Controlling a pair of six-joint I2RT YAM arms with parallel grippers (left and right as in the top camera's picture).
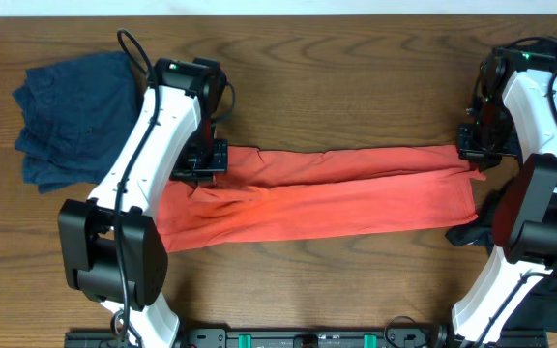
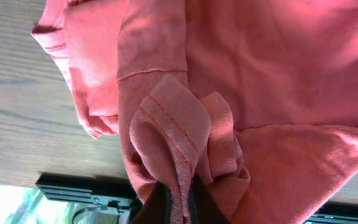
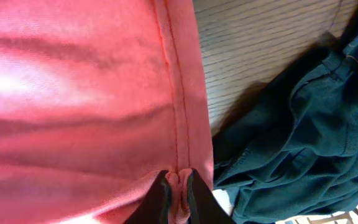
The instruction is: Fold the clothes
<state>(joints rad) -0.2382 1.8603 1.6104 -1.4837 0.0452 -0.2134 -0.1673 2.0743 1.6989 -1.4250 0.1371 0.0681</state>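
Nothing legible in any view: no lettering, label, brand, number or sign to be read on shirt (image 1: 356,198), navy garment (image 1: 66,121) or surface (image 1: 337,87).

The coral-red soft fabric shirt (image 1: 337,193) is plain, with matching coral stitching along its hems. At ten o'clock is a crumpled navy-blue fabric garment (image 1: 66,116); at four o'clock, a dark teal-black fabric garment (image 3: 303,124). The brown tabletop (image 1: 356,77) shows darker wood grain. The left arm (image 1: 148,135) and right arm (image 1: 540,106) are white with black joints. The left end effector (image 2: 178,198) and right end effector (image 3: 178,186) are black.
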